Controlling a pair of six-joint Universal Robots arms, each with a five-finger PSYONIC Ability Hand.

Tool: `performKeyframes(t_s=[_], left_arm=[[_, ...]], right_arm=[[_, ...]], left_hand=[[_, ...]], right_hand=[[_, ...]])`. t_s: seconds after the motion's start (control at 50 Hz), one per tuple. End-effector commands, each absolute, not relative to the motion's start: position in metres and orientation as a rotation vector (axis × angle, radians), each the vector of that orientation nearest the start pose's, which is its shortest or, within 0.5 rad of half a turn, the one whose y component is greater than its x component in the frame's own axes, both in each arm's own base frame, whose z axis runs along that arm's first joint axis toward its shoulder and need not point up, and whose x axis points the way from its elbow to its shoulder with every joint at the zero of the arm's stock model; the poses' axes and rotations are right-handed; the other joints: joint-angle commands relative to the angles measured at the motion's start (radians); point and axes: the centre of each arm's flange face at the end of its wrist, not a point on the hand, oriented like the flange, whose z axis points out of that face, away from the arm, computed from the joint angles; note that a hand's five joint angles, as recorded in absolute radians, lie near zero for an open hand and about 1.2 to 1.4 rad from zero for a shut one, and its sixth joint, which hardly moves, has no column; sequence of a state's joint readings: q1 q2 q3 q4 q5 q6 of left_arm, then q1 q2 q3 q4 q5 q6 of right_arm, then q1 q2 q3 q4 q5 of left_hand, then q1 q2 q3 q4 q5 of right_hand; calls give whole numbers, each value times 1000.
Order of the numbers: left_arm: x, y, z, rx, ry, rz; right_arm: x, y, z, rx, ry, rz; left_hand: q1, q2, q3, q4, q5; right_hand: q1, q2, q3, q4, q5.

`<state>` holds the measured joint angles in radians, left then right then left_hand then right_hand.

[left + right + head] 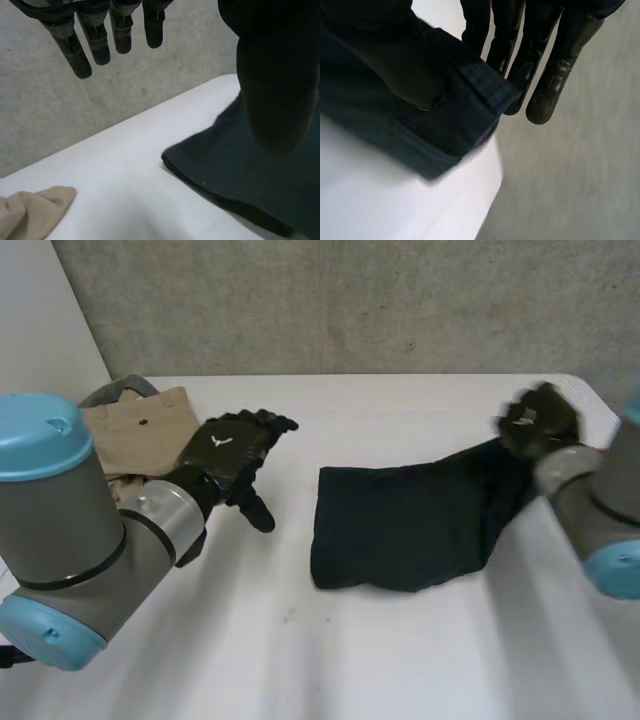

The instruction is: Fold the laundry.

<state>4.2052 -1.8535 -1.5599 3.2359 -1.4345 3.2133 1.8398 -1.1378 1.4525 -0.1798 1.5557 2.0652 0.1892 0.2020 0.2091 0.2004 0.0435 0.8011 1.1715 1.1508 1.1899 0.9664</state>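
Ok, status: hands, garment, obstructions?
The left hand open, empty, above the table. The right hand pinches the dark garment at its right end. A tan garment lies apart beside the left hand, not in the way.

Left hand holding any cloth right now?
No: the left hand hangs open over the table, clear of the dark garment.

There's a plain dark navy cloth garment [400,530], a beige folded cloth [135,425], a white bench [300,650] and a mottled grey concrete wall [350,300].
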Motion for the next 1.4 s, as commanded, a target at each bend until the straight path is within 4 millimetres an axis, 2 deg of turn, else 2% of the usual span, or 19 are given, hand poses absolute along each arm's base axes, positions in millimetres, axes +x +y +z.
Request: performKeyframes(t_s=[0.02,0.04,0.1,0.12,0.16,0.18,0.2,0.28,0.4,0.48,0.56,0.66,0.82,0.88,1.0,1.06,1.14,1.26,1.4], left_arm=[[-286,-253,239,785,2496,-2267],[-285,-256,242,750,2470,-2286],[-286,-262,243,716,2435,-2314],[-287,-262,244,715,2429,-2322],[-289,-265,244,716,2420,-2336],[-292,-268,243,718,2419,-2341],[-294,-270,242,722,2420,-2342],[-307,-278,243,746,2403,-2378],[-346,-274,233,921,2421,-2432],[-369,-270,217,1086,2466,-2429],[-391,-271,178,1193,2557,-2322],[-392,-278,148,1174,2650,-2158],[-375,-279,112,1213,2693,-1879],[-371,-278,118,1224,2634,-1867],[-370,-271,180,1192,2524,-2058],[-365,-265,220,1169,2452,-2186],[-359,-254,252,1191,2402,-2282],[-351,-232,267,1300,2479,-2273],[-338,-218,271,1386,2631,-2192]], right_arm=[[342,-241,192,1895,-1333,2003],[352,-221,183,2026,-1297,2034],[356,-206,171,2131,-1310,2029],[354,-206,170,2121,-1363,2015],[353,-206,171,2097,-1447,2009],[352,-208,172,2054,-1566,2021],[351,-209,172,2028,-1628,2030],[321,-253,213,1568,-2132,2238],[293,-286,248,1087,-2496,2413],[290,-300,221,1058,-2674,2181],[295,-308,194,1145,-2719,1959],[295,-326,159,1145,-2714,1745],[291,-336,136,1119,-2684,1627],[290,-331,141,1156,-2669,1597],[283,-325,169,1092,-2639,1712],[279,-318,188,1001,-2592,1859],[264,-308,203,824,-2577,1969],[236,-290,184,578,-2737,1868],[234,-273,158,504,-2892,1763]], left_hand=[[-8,-21,-28,-19,-37],[-8,-21,-28,-19,-37],[-8,-21,-28,-19,-37],[-8,-21,-28,-19,-37],[-8,-21,-28,-19,-37],[-5,-18,-25,-16,-34],[-5,-18,-25,-16,-34],[13,0,-7,1,-16],[48,35,28,37,19],[118,105,98,107,89],[151,138,131,139,122],[151,138,131,139,122],[115,103,95,104,87],[92,79,72,81,63],[18,6,-1,7,-10],[13,0,-7,1,-16],[10,-3,-10,-2,-19],[10,-3,-10,-2,-19],[16,3,-4,4,-13]], right_hand=[[595,225,246,206,255],[595,225,246,206,255],[538,168,188,149,198],[90,-280,-260,-299,-250],[-239,-609,-588,-628,-579],[-583,-954,-933,-972,-923],[-627,-997,-976,-1015,-966],[-627,-997,-976,-1015,-966],[-627,-997,-976,-1015,-966],[-627,-997,-976,-1015,-966],[-627,-997,-976,-1015,-966],[-627,-997,-976,-1015,-966],[-627,-997,-976,-1015,-966],[-627,-997,-976,-1015,-966],[-627,-997,-976,-1015,-966],[-627,-997,-976,-1015,-966],[-627,-997,-976,-1015,-966],[-627,-997,-976,-1015,-966],[-627,-997,-976,-1015,-966]])
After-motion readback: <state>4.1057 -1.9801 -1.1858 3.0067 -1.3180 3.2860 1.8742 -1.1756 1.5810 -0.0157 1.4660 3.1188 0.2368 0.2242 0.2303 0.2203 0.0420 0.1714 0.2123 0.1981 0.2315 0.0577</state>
